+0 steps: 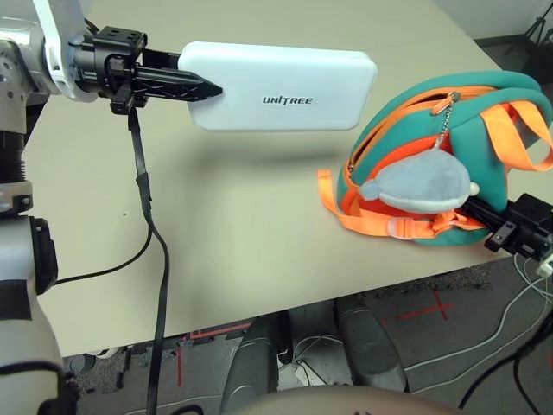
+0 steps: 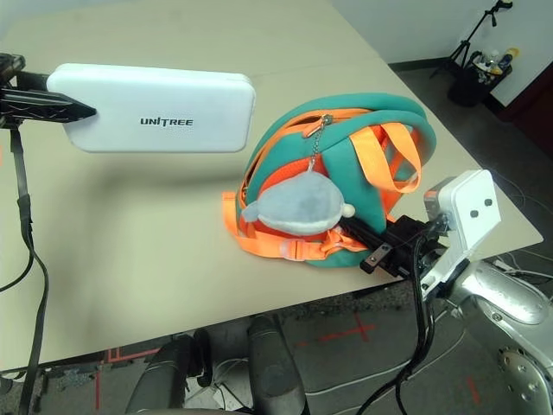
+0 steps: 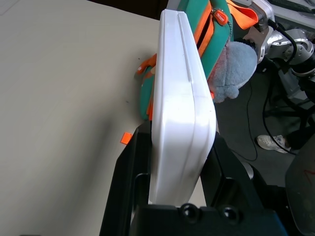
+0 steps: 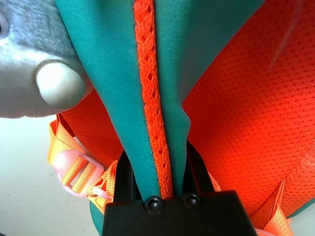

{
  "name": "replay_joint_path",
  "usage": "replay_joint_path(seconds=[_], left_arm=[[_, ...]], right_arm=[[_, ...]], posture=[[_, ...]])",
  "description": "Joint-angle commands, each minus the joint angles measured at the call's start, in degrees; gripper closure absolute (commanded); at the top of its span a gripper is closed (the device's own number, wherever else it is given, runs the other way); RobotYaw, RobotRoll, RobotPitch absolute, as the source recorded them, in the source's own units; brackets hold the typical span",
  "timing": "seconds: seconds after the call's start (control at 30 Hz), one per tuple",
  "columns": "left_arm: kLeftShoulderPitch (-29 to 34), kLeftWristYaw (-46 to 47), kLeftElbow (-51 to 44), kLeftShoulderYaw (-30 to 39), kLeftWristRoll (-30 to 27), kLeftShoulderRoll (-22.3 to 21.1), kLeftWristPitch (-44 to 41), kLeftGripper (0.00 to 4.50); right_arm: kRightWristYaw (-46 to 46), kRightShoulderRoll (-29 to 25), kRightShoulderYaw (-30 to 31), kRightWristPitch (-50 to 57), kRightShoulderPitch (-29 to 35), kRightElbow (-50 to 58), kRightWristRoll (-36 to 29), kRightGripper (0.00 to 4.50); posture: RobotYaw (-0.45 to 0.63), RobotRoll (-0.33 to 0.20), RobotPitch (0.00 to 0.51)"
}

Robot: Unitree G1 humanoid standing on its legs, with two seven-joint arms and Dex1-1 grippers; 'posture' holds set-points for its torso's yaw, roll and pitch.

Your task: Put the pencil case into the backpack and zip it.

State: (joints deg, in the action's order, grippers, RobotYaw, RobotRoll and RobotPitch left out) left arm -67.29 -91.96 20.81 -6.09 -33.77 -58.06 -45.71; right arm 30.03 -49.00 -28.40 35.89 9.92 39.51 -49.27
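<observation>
Left eye view: left gripper (image 1: 177, 82) jaws clamped on the short end of the pencil case (image 1: 281, 86), held flat above the tabletop (image 1: 216, 225), at 10 o'clock from the backpack (image 1: 432, 130). Right gripper (image 4: 156, 169) jaws pinch the backpack's teal edge. Judgement: angle the case's free end toward the zip gap; keep the edge taut.

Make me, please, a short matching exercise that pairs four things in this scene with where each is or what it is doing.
1. pencil case
2. backpack
3. shark charm
4. right pincer

a. lies on the table
b. pinches a teal fold of the backpack
c. held in the air by the left pincer
d. hangs by a chain on the backpack's front

Pairs: 1-c, 2-a, 3-d, 4-b
</observation>
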Motion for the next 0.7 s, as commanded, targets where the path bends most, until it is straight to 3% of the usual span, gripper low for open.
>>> replay_joint_path(seconds=[0.03,0.7], left_arm=[[-1.5,-0.5,0.5,-0.8,-0.5,0.1,1.3,3.07],[-2.6,-0.5,0.1,-4.9,-4.7,-0.6,2.9,3.07]], right_arm=[[0.4,0.7,0.2,0.4,0.8,-0.7,1.4,4.01],[1.3,3.0,0.8,-0.3,0.8,-0.9,3.9,4.01]], posture=[[-0.2,0.0,0.171],[-0.21,0.0,0.171]])
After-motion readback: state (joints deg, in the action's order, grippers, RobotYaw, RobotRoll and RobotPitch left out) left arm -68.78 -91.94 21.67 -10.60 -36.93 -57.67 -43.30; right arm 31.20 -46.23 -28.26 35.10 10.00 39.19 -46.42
